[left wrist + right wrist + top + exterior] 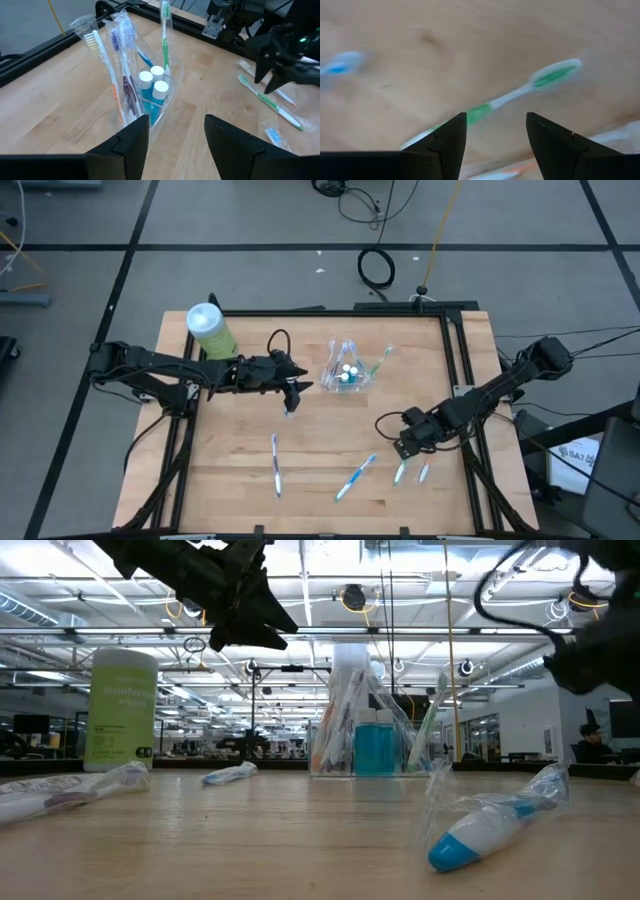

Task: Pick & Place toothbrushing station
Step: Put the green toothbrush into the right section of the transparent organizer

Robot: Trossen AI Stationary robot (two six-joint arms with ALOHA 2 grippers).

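The clear cup (347,368) stands on the table's far middle, holding several wrapped toothbrushes (122,55) and white-capped teal tubes (152,82). My left gripper (292,390) hangs open just left of the cup, above the table, and its fingers (132,140) point at the cup without touching it. My right gripper (403,444) hovers open near the right front, pointing steeply down over a green toothbrush (520,90) that lies flat on the wood. More toothbrushes lie on the near half of the table: a wrapped one (275,463), a blue one (355,477) and one at the right (423,472).
A large green canister with a white lid (210,330) stands at the far left, behind my left arm. A black frame rail (455,360) runs along the table's far and right sides. A wrapped blue toothbrush (490,825) lies close to the low camera.
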